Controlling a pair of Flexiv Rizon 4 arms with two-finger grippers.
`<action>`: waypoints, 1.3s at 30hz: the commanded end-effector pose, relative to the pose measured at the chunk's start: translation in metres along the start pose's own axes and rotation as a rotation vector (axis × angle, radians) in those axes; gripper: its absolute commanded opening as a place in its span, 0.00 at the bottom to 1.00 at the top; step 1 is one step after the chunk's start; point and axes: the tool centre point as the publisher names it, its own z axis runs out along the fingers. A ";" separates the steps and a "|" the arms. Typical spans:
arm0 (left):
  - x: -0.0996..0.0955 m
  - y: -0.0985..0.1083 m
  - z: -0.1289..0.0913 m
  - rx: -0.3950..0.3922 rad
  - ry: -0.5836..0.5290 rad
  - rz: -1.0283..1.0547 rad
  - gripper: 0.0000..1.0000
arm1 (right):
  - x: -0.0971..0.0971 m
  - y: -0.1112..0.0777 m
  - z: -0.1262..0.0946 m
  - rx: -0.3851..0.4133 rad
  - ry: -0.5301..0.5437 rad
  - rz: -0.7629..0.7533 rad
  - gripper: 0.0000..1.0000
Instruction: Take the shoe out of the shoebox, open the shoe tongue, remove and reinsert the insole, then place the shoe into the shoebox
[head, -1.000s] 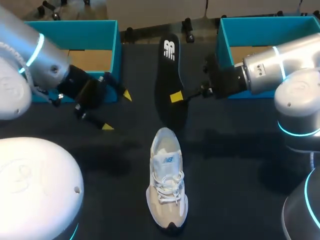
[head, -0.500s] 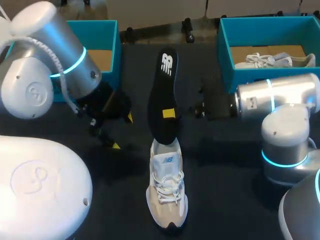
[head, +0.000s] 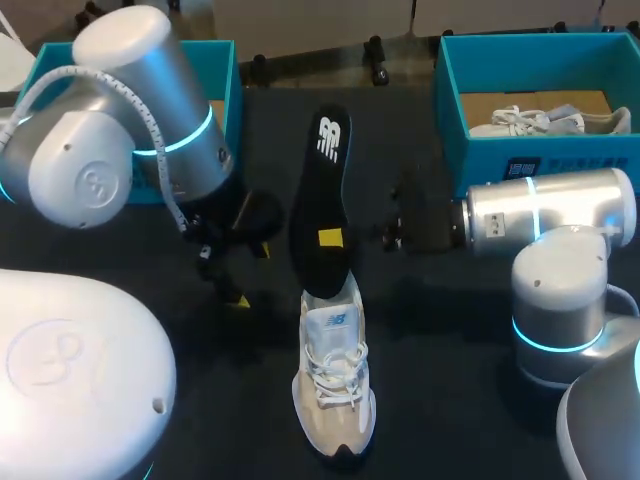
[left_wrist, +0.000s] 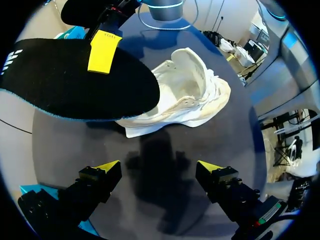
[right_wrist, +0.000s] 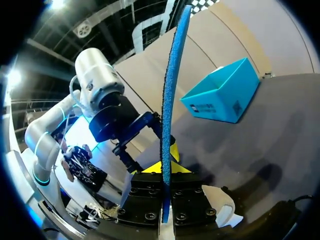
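A: What is laid out around the shoe (head: 333, 385)?

B: Two teal boxes are set at the far side of the dark table (head: 450, 380). The left box (head: 225, 60) is partly hidden by the left arm, and a second shoe (head: 540, 120) is seen in the right box (head: 455, 110). The shoe itself is placed at the near middle, toe toward the robot.

A: And the insole (head: 320, 205)?

B: It is held over the table beyond the heel, its lower end brought to the shoe's opening. Contact cannot be judged.

A: How are the arms posed?

B: The right arm is stretched level from the right, and the right gripper (right_wrist: 166, 170) is clenched on the insole, which is seen edge-on between its fingers. The left gripper (left_wrist: 159, 167) is pointed down beside the shoe, its fingers spread wide with nothing between them.
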 end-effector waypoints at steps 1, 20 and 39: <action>0.002 -0.002 0.003 -0.005 0.005 -0.023 1.00 | 0.000 -0.001 0.001 -0.001 -0.002 0.000 0.00; 0.015 -0.014 0.040 0.033 0.004 -0.051 1.00 | -0.006 -0.017 0.002 -0.060 0.049 -0.052 0.00; 0.015 -0.014 0.040 0.033 0.004 -0.051 1.00 | -0.007 -0.020 0.001 -0.040 0.059 -0.077 0.00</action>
